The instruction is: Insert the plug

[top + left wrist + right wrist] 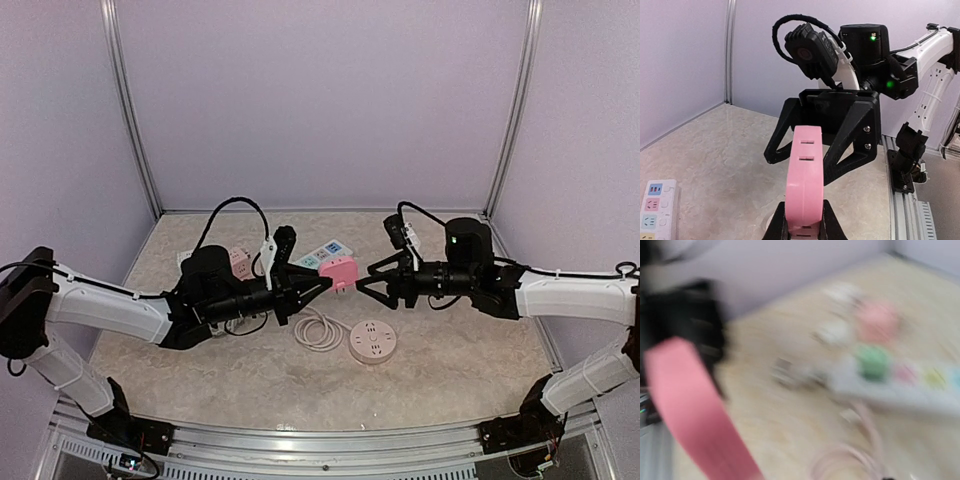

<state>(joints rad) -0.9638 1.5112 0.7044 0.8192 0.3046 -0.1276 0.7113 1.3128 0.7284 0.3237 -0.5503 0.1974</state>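
Top view, centre of frame: pink adapter block (339, 270) hangs above the table (200, 370), clamped at its near end by the left gripper (322, 283). Left wrist view confirms this. The fingers (833, 229) are clenched on both flat faces of the block, and its narrow edge with two pairs of slots faces the camera.

Right gripper (364, 281) faces the block from the right of frame. Its jaws are spread wide either side of the block's far end, with no contact visible and nothing held. Right wrist view is too blurred to use, apart from a pink streak at lower left.

On the table: round white socket (373, 341) with coiled cable (318, 330), lower centre, below the grippers. White power strip (325, 253) sits just behind the block.

Judgement: the block is the plug-in part, its prongs visible in the top view.
- Step in hand: mid-air hold, with the block in the left gripper alone.
- Next move: right gripper backs clear, then left turns the prongs downward and squares them over a socket.
- Cannot tell which socket is meant.
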